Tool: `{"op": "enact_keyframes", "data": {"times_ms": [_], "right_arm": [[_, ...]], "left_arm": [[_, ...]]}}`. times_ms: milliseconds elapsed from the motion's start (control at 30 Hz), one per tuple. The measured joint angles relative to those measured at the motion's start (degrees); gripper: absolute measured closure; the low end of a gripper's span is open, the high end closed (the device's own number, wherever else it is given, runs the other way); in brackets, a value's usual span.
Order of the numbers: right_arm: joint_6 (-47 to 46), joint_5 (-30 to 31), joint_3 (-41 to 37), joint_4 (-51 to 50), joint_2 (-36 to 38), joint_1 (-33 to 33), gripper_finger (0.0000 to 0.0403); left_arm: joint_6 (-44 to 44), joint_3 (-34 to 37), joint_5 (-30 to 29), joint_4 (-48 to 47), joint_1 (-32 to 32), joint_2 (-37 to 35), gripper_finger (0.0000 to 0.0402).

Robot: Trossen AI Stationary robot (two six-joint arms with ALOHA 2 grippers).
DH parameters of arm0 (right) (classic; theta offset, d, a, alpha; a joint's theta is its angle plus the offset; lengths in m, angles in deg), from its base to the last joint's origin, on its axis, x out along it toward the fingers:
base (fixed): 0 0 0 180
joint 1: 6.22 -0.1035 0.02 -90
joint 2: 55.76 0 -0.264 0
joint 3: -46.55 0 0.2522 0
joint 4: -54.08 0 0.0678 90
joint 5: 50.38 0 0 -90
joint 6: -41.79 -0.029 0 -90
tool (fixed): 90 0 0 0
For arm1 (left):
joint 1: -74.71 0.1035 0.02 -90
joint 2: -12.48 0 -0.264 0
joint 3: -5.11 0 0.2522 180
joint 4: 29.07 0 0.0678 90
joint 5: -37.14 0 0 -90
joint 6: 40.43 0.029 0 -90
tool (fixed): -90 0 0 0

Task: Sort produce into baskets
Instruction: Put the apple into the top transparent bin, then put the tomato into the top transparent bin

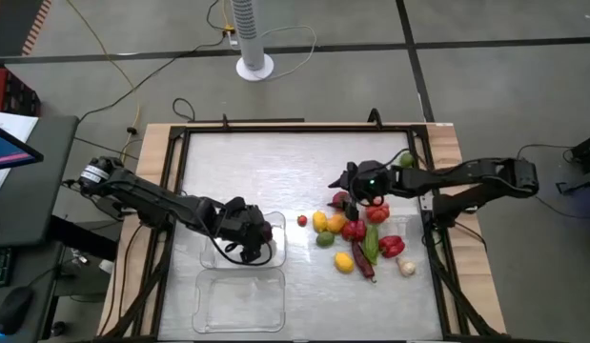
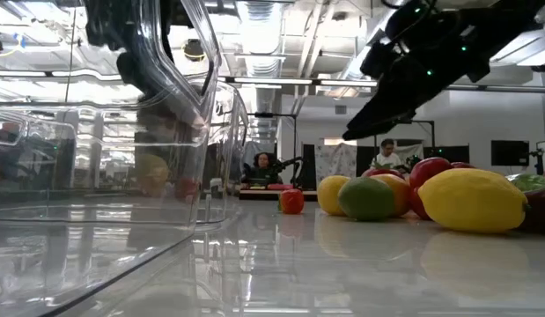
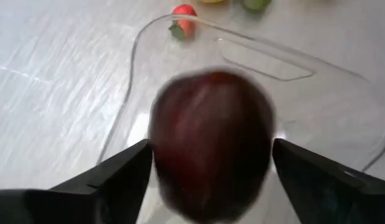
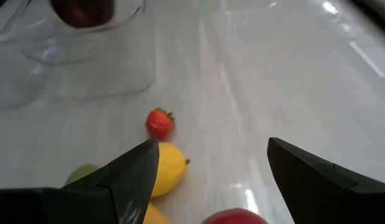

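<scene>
Between my left tool's spread fingers sits a dark red fruit, over the clear basket; my right tool hangs released above the produce pile.

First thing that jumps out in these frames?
The cluster of small red, yellow and green toy produce heaped on the table's right half, with the right gripper open just above it. Next, the left gripper over the upper clear plastic rectangular basket, a dark red apple-like fruit between its fingers. A lone red strawberry sits between basket and pile.
</scene>
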Motion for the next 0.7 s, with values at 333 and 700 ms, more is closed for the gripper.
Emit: {"op": "enact_keyframes", "data": {"times_ms": [333, 700], "right_arm": [[2.21, 1.76, 7.76, 0.50, -13.10, -10.16, 0.0076], [6.90, 8.85, 21.16, -6.04, -28.52, -12.74, 0.0076]], "left_arm": [[3.08, -2.53, -2.64, -1.61, 0.14, -0.13, 0.0034], [8.11, -3.05, -12.30, 2.79, -0.23, -0.13, 0.0034]]}}
